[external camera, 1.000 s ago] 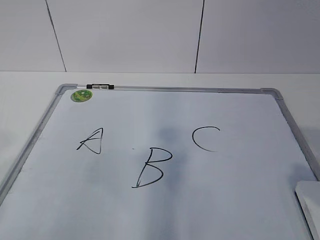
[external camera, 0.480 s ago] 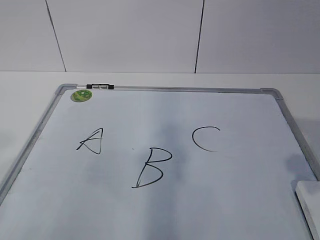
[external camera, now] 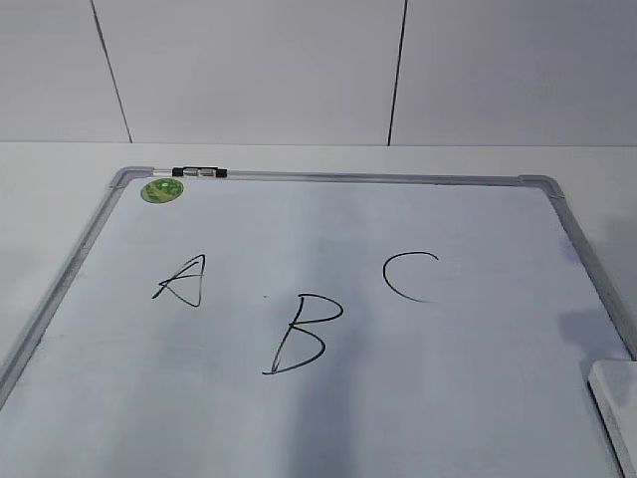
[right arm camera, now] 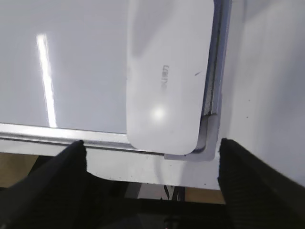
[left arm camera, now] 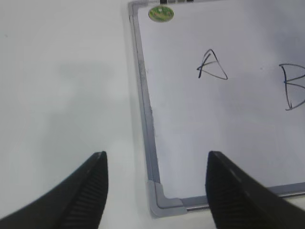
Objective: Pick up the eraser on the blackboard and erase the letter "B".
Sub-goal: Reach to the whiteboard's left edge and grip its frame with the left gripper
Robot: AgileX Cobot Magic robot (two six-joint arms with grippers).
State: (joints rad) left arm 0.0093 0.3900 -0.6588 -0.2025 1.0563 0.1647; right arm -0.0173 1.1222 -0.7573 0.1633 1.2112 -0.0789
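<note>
The blackboard (external camera: 418, 398) is a white board with a grey frame lying flat on the table. The black letter "B" (external camera: 302, 335) is near its middle, between "A" (external camera: 182, 280) and "C" (external camera: 408, 276). The white eraser (external camera: 615, 408) lies at the board's near right corner. In the right wrist view the eraser (right arm camera: 167, 71) lies just ahead of my open, empty right gripper (right arm camera: 151, 148). My left gripper (left arm camera: 156, 164) is open and empty above the board's near left corner (left arm camera: 162, 200). Neither gripper shows in the exterior view.
A green sticker (external camera: 161, 190) and a black-and-silver clip (external camera: 199, 172) sit at the board's far left corner. A white table (external camera: 60, 189) surrounds the board, with a white wall behind. The table's front edge (right arm camera: 157, 171) lies just below the eraser.
The shadow on the board's right side has shifted left, further onto the board. The board, the letters and the eraser have not moved.
</note>
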